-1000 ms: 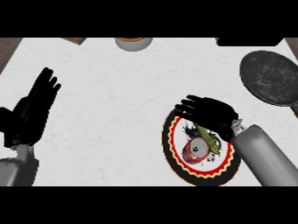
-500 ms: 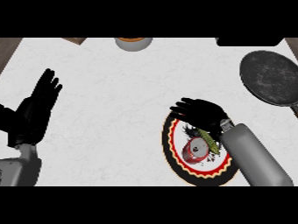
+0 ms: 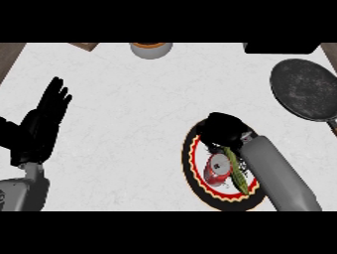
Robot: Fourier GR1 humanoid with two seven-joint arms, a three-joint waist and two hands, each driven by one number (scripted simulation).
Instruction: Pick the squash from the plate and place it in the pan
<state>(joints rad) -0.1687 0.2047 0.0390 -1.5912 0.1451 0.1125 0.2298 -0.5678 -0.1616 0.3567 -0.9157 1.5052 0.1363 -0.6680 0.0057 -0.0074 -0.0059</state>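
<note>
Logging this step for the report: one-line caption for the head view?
Right hand at the far end of the squash on its plate; pan at upper right, left hand open at left.

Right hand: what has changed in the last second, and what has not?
The right hand slid a little to the left over the far rim of the plate, above the squash. The squash still lies on the plate; whether it is gripped cannot be seen. Unchanged: left hand, pan.
</note>
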